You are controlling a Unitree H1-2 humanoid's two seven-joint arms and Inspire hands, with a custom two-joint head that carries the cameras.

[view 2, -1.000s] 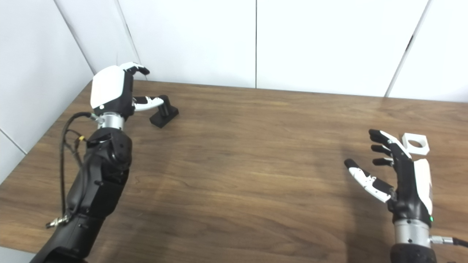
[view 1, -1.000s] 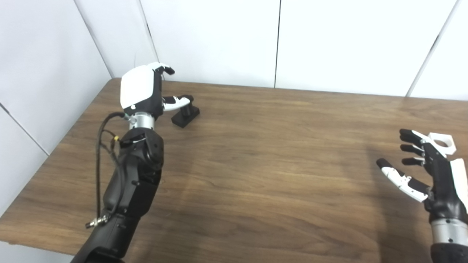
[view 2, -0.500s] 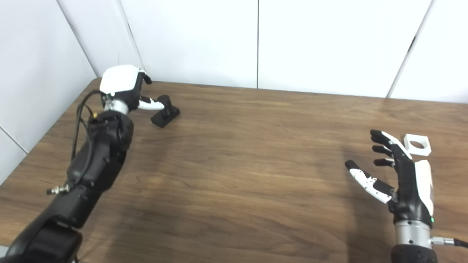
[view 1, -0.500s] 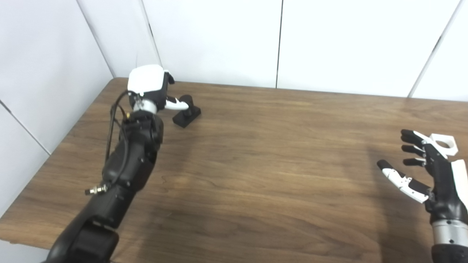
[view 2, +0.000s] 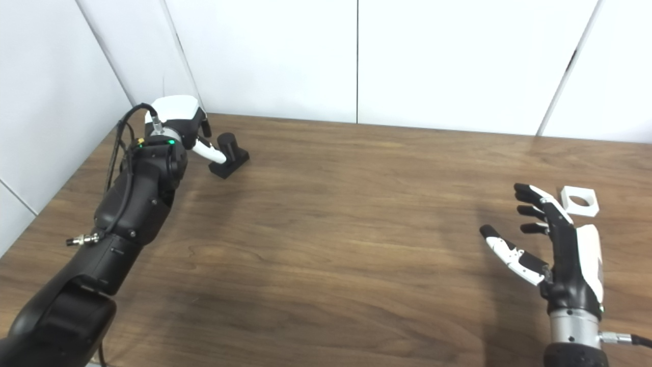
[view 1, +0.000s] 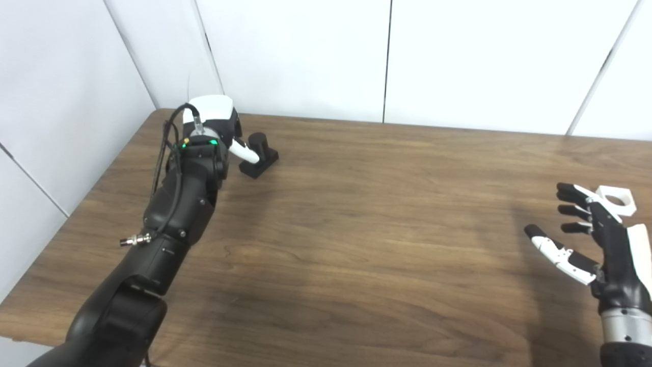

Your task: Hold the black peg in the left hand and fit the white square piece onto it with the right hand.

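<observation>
Reaching left robot hand (view 1: 216, 125), fingers apart, thumb beside stiff black peg on square base (view 1: 259, 155), far-left tabletop (view 1: 356, 214) corner | right robot hand (view 2: 555, 244) open, empty, beside light rigid white square holed piece (view 2: 579, 201), right edge | grip peg's base, leaving post free

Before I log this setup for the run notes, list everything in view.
black peg: one, black, upright on its base, far left of the table
white square piece: one, white with a round hole, flat near the right edge
table: one, brown wood
wall panels: white, behind the table
left hand: white and black, beside the peg, grip unclear
right hand: black and white, open, holding nothing, short of the white piece
</observation>
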